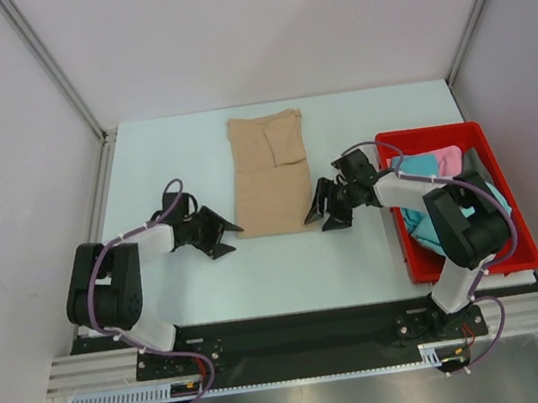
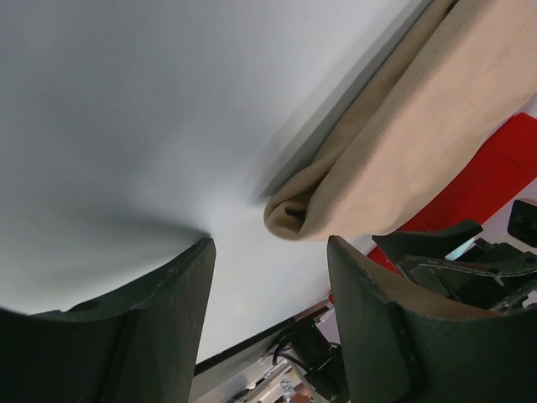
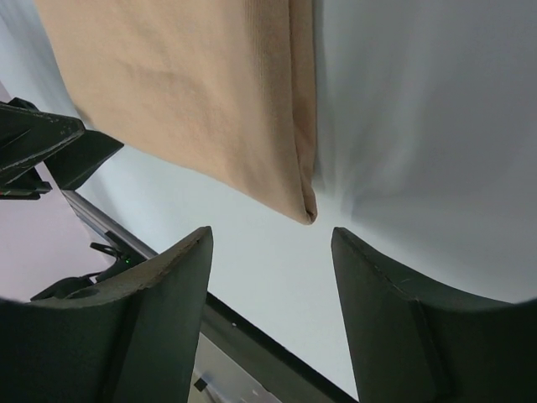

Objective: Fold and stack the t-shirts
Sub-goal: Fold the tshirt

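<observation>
while the folded tan t-shirt (image 1: 268,174) lies on the tabletop (image 1: 190,283), the left fingers (image 2: 151,336) and right fingers (image 3: 394,319) sit spread and empty beside its near corners; more shirts (image 1: 422,163) lie in a red bin (image 1: 471,268)

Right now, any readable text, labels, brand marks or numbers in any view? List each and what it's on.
None readable in any view.
Folded tan cloth t-shirt: plain, no print or tag showing.
Red plastic bin: no label visible.
</observation>
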Tool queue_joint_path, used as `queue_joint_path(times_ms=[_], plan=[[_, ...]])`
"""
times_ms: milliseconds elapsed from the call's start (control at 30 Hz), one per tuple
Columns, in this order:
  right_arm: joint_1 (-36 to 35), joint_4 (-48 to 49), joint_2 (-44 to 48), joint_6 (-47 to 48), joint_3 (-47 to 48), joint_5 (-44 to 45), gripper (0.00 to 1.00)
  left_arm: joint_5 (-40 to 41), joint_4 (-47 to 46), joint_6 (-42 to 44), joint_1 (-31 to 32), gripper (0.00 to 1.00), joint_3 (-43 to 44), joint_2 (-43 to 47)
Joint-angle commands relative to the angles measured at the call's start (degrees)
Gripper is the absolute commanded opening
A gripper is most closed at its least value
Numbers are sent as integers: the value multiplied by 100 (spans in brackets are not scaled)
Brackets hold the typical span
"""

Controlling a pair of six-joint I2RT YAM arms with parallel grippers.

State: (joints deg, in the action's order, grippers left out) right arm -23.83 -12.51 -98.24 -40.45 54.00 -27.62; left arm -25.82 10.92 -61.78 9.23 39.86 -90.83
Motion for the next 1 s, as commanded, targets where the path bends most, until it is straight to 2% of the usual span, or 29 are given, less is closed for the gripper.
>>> queue_joint_path(times_ms=[0, 167, 300, 333, 433, 800, 967], plan=[[-51, 153, -38, -60, 14, 133, 65, 376, 59, -71, 35, 63, -4, -338], [-104, 91, -73, -139, 6, 292, 71, 323, -125, -142, 35, 53, -13, -550], [-130, 21, -82, -148, -3, 353, 72, 367, -134, -80, 35, 47, 13, -655], [-130, 21, -82, -165, -12, 353, 72, 385, -142, -54, 35, 43, 22, -682], [-139, 29, -99, -200, -38, 362, 71, 376, -195, -19, 35, 35, 40, -770], [-165, 504, -477, -526, -74, 230, 63, 455, -134, 245, 35, 18, 294, -1024], [-157, 531, -583, -561, -3, 344, 60, 412, -151, 351, 35, 7, 374, -1121]])
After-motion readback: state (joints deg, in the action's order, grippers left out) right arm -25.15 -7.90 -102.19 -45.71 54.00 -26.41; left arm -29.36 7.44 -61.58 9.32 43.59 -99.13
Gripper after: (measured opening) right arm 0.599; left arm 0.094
